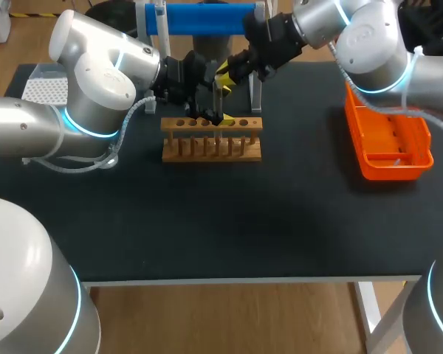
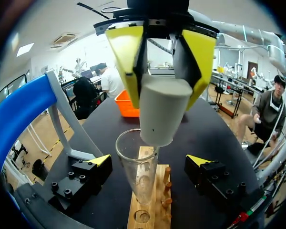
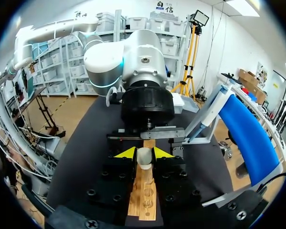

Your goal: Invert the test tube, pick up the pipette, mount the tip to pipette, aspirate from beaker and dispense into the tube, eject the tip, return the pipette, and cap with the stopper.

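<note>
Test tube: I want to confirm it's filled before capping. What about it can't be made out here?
- Liquid level: left wrist view, the test tube is clear glass against the rack; cannot tell.
- Tube mouth: right wrist view, hidden beneath the stopper in the right claw.
- Head view: tube too thin and small to read.

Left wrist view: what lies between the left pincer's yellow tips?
The test tube, upright in the wooden rack, touching neither tip; seen in the left wrist view.
</note>
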